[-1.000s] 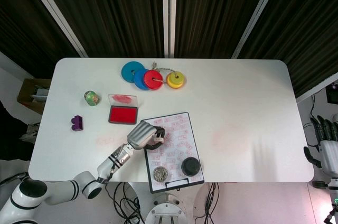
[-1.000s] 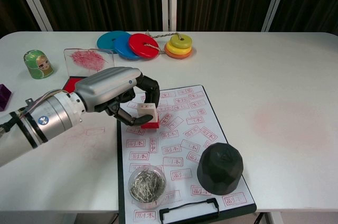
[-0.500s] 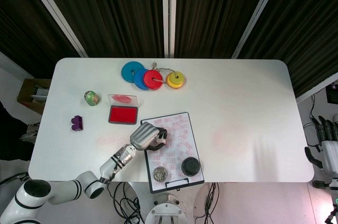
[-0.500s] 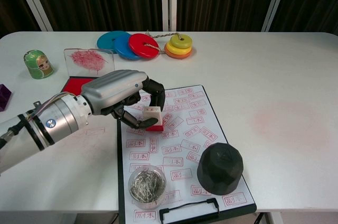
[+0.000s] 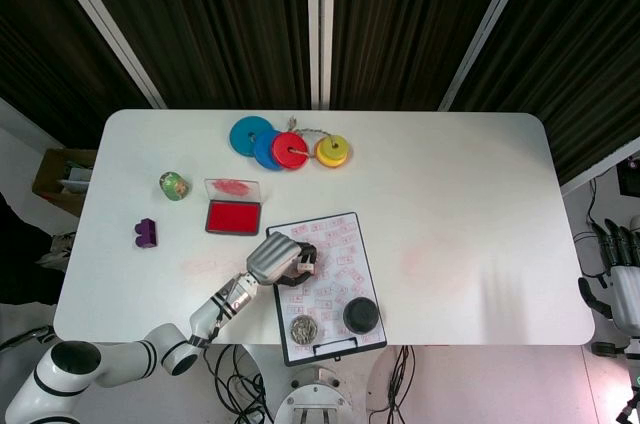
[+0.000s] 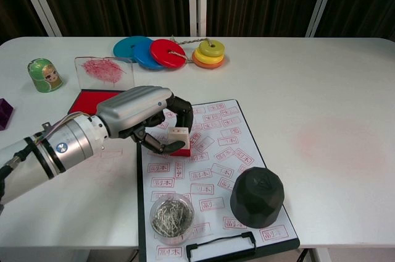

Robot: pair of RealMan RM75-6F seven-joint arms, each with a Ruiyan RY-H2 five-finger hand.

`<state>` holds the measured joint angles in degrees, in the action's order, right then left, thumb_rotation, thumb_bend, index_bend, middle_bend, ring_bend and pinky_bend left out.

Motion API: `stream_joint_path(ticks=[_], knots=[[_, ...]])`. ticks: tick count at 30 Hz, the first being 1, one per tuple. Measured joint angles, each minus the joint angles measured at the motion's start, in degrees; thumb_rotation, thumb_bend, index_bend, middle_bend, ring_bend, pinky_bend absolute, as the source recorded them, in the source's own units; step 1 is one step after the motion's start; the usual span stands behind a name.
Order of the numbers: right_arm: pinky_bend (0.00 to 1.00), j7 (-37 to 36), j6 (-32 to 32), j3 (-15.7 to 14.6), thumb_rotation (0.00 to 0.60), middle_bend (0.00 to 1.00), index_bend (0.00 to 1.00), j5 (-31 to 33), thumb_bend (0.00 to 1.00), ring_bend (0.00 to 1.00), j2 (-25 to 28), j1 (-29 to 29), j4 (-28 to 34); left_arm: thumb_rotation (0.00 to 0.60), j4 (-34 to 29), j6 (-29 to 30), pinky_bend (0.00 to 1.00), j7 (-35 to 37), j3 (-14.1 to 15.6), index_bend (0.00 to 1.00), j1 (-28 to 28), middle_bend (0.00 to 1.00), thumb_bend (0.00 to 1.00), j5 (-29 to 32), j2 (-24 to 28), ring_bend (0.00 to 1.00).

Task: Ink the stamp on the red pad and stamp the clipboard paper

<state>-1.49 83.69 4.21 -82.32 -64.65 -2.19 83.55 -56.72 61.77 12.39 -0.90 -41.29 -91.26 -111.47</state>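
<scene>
My left hand (image 6: 143, 117) (image 5: 278, 259) grips a white stamp with a red base (image 6: 179, 139) and holds it down on the clipboard paper (image 6: 213, 172) (image 5: 330, 279), which is covered with several red stamp marks. The red ink pad (image 5: 233, 216) (image 6: 92, 101) lies open to the upper left of the clipboard, its clear lid (image 6: 103, 71) smeared red behind it. My right hand (image 5: 620, 279) hangs off the table's right edge, fingers apart, holding nothing.
On the clipboard stand a black dome-shaped object (image 6: 257, 196) and a small clear jar of metal clips (image 6: 171, 217). Coloured discs on a cord (image 6: 170, 52) lie at the back. A green doll (image 6: 44, 75) and a purple block (image 5: 146, 233) sit at the left.
My left hand has shifted slightly right and toward the near edge over the paper with the stamp and lowered it onto the sheet. The right hand has not moved.
</scene>
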Motion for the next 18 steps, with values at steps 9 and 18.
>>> stream_joint_path(ticks=[9,18], knots=[[0.00,0.54,-0.23,-0.13,0.600,0.00,0.00,-0.15,0.28,0.00,-0.15,-0.12,0.23,0.600,1.39,0.34,1.00,1.75,0.80,0.74,0.33,0.74,0.44,-0.39,-0.57,1.00],[0.00,0.66,-0.32,-0.15,0.600,0.00,0.00,0.06,0.28,0.00,-0.25,-0.04,0.12,0.600,2.56,0.46,1.00,2.30,1.16,0.74,0.42,0.74,0.44,-0.67,-1.26,1.00]])
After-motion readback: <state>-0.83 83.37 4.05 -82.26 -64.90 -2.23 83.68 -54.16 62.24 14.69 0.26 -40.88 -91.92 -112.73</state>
